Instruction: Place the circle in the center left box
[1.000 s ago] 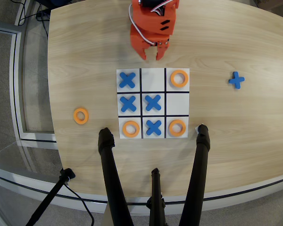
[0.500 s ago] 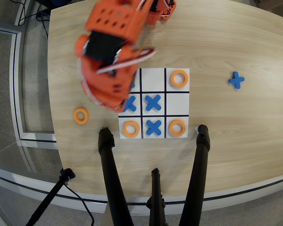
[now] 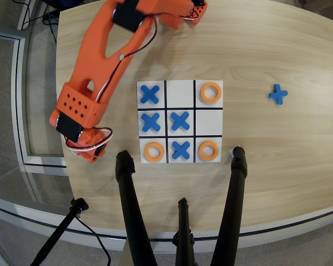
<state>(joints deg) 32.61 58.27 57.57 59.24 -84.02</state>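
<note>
my gripper (image 3: 89,152) sits off the board's left edge, jaws unreadable from above, while the nearest circle (image 3: 154,151), bottom-left on the board (image 3: 180,82), looks light, stiff and thin, so i'd pinch across its rim.

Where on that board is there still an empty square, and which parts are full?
Two cells of the board are bare: top middle, between a blue cross and an orange ring; and middle right, between two rings. The other seven are taken.

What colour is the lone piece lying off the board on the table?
Blue: the cross, clearest in the overhead view.
</note>
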